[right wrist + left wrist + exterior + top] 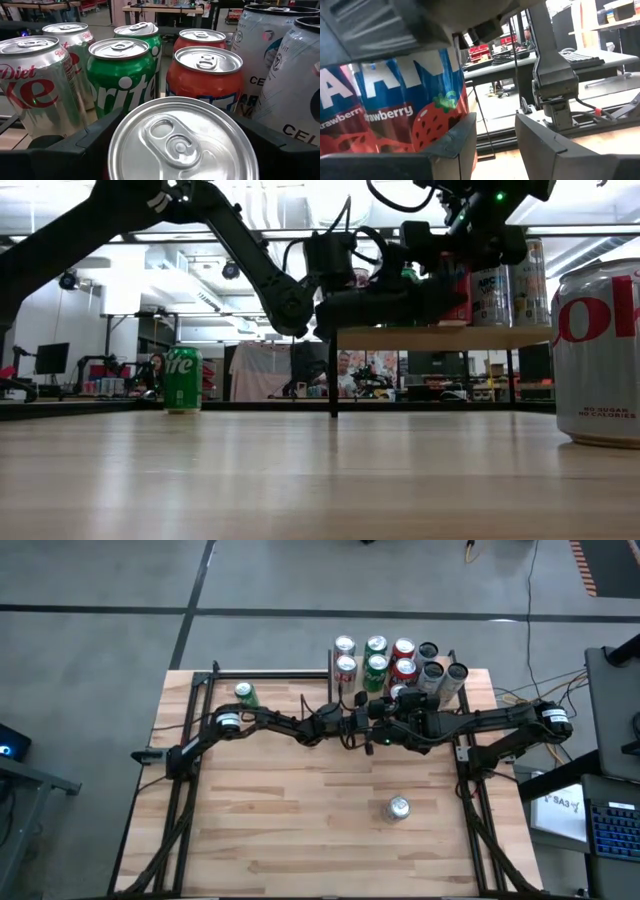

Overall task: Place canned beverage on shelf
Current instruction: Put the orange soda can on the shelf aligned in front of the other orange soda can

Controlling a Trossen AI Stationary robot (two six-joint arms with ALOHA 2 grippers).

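My right gripper (180, 120) is opening around a red and blue strawberry can (395, 115) at the near edge of the shelf (440, 337). Its silver top (182, 145) shows between the fingers. Behind it on the shelf stand Diet Coke cans (35, 85), Sprite cans (122, 75), red cans (205, 75) and tall white cans (280, 65). My left gripper (495, 125) is open just left of the strawberry can, pointing toward the table's right, with nothing between its fingers. Whether its finger (457, 142) touches the can, I cannot tell. My right gripper is letting go of the strawberry can's side wall just below the top rim (120, 135), one finger on each side. The fingers come about level from the table's near side. The can stands upright; whether its bottom rests on the shelf board, I cannot tell.
A green Sprite can (245, 693) stands on the table at the far left. A Diet Coke can (398, 807) stands near the table's front right. The shelf's thin black post (333, 375) reaches down to the tabletop. Both arms meet close together in front of the shelf.
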